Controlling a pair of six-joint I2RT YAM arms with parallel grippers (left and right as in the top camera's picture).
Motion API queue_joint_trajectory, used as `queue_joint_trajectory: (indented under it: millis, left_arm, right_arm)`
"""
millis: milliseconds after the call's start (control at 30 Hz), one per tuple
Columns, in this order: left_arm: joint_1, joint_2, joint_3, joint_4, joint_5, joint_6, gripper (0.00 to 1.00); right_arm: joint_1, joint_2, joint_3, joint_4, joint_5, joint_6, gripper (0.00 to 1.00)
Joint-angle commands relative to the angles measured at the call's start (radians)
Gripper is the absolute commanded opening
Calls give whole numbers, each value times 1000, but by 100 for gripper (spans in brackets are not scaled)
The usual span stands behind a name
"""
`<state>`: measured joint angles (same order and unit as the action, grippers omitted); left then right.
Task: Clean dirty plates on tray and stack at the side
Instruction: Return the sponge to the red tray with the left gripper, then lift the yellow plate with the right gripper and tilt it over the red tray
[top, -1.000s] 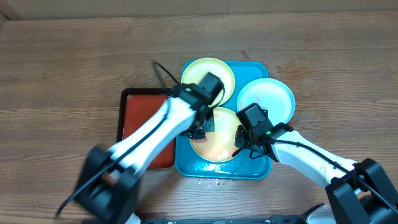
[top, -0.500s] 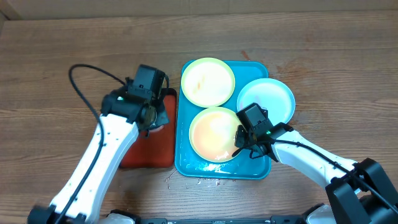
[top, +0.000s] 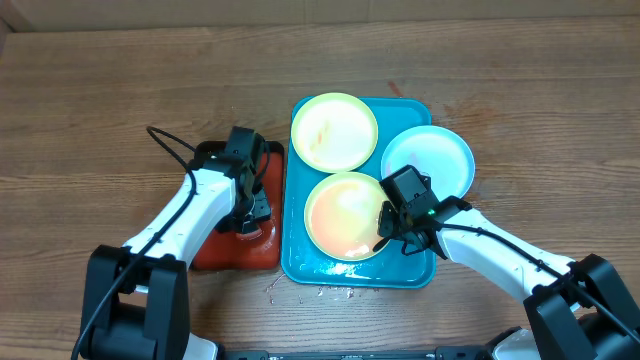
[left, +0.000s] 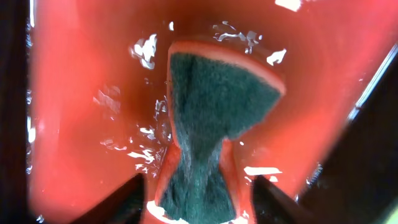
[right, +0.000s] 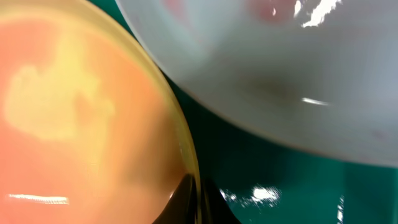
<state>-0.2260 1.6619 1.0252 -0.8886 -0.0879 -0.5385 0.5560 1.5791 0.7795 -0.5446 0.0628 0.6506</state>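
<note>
Overhead, the blue tray lies near the middle of the table, toward the robot's edge. The red tray sits just beside its left side. Three plates lie flat, side by side, on the blue tray. A yellow plate is at its far left corner, and a white plate hangs over its right rim. A smeared plate, orange across its face, is on the near half, touching the yellow plate.

The left gripper is down over the red tray, opening over a sponge. In the left wrist view the green sponge with its orange edge narrows to a waist between the open fingers. Its far end fans out over the wet red floor.

The right gripper sits at the right edge of the smeared plate. The right wrist view shows its two dark fingertips clamped on that plate's rim, with the white plate's edge close by. Water drops speckle the table by the blue tray's near rim.
</note>
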Motion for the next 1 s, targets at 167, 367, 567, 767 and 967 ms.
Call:
queue_joint_trajectory:
  millis: [167,367,567,767,967]
  left_arm:
    - [88,-214,240,-222,63,103,67]
    - [179,-352,371,-342,64,108,90]
    - [239,-463,418,-375,98,109,100]
    - [246,-552,418,-394,115,109,100]
    - [246,-567,417,-428,114,113,100]
  right_arm:
    - [39,-77,249,-276,54,-199,4]
    - [130,-86,523,-374,141,-345,4]
    - [231,-74,571,-193,224,-345,4]
    - [323,31,569,-56,352,-344,4]
    - [423,99,569,1,631,-344,4]
